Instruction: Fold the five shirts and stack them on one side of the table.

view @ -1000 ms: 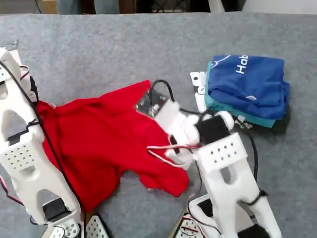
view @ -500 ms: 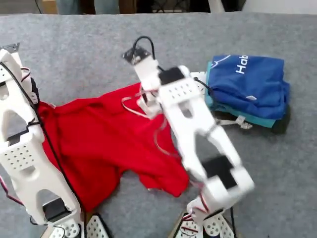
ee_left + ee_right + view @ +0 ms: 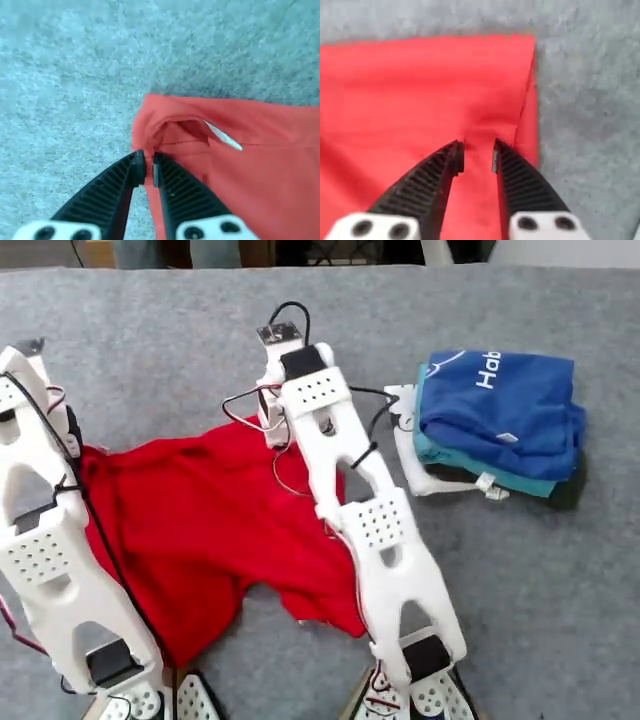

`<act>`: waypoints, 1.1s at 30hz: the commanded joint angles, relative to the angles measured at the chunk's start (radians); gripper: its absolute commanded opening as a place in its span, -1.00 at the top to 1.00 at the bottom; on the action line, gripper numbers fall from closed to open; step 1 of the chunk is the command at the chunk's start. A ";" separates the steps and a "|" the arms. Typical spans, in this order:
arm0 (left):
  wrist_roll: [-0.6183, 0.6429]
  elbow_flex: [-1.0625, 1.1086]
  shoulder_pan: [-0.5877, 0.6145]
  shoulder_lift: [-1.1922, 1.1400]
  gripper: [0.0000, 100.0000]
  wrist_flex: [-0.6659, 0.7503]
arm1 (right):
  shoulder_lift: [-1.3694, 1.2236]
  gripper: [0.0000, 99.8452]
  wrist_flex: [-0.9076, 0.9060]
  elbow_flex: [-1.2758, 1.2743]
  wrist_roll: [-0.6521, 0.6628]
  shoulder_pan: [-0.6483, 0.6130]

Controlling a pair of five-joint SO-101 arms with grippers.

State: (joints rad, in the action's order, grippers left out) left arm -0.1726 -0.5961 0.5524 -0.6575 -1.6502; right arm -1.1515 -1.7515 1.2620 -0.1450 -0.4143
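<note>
I see my left arm (image 3: pixel 45 550) standing tall on the far side of the red shirt (image 3: pixel 200 520) from the folded stack (image 3: pixel 500 420). Its left gripper (image 3: pixel 148 170) is clenched on the shirt's edge beside the neck opening. My right arm (image 3: pixel 350 480) stretches long and low across the shirt, and the right gripper (image 3: pixel 477 152) straddles a ridge of cloth at the corner nearer the stack. The shirt lies crumpled on the grey table cover (image 3: pixel 150 330), just left of the stack. The right arm hides that corner from above. Under the stack's blue top shirt I can make out only teal, white and dark edges.
</note>
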 commanded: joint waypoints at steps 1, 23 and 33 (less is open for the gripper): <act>0.011 0.024 0.004 0.021 0.94 0.031 | -0.022 0.79 -0.017 0.140 -0.015 -0.002; 0.008 0.027 -0.001 0.021 0.94 0.038 | 0.163 0.79 0.000 -0.185 -0.012 0.063; 0.008 0.027 -0.001 0.021 0.94 0.037 | 0.165 0.79 0.049 -0.185 -0.012 0.046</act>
State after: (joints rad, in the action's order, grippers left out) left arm -0.1726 -0.5608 0.5539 -0.6575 -1.6180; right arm -1.0487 -1.7162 1.0764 -0.1557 -0.3606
